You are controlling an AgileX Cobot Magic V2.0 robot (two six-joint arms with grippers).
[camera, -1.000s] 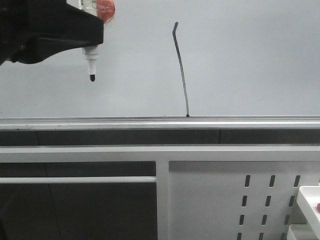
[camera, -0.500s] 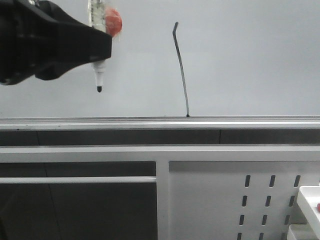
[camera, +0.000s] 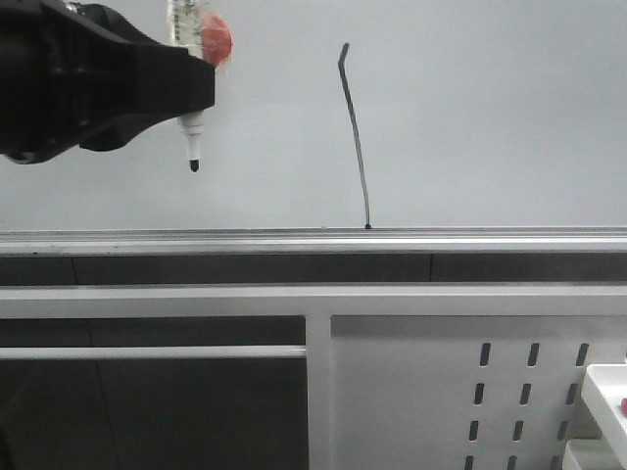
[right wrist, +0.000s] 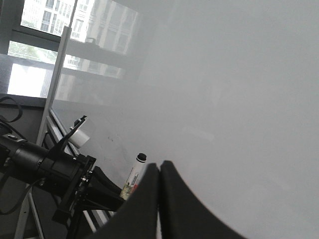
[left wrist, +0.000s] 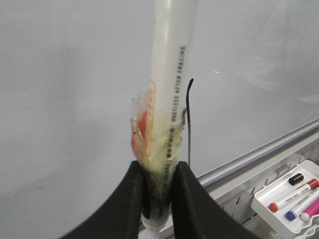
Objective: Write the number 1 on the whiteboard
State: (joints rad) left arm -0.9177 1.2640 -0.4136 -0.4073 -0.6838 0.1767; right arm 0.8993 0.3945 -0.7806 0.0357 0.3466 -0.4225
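The number 1 [camera: 358,137] is a thin black stroke with a small hook at the top, ending at the bottom rail; it also shows in the left wrist view [left wrist: 189,124]. It is drawn on the pale grey whiteboard [camera: 490,117]. My left gripper [camera: 196,83] is well to the left of the stroke, shut on a clear-barrelled marker pen [camera: 192,137] whose black tip points down. The left wrist view has the fingers [left wrist: 160,172] clamped on the taped barrel [left wrist: 169,74]. My right gripper [right wrist: 159,172] is shut and holds nothing, facing the whiteboard [right wrist: 239,99].
A silver rail [camera: 313,240] runs along the board's lower edge. Below it is a white frame with a perforated panel [camera: 441,392]. A white tray of coloured markers [left wrist: 289,199] sits at the lower right. The right wrist view catches the left arm [right wrist: 45,167] and a window [right wrist: 45,50].
My left gripper and the marker shifted a little right, dipped, then rose slightly in the last half second. The stroke is unchanged.
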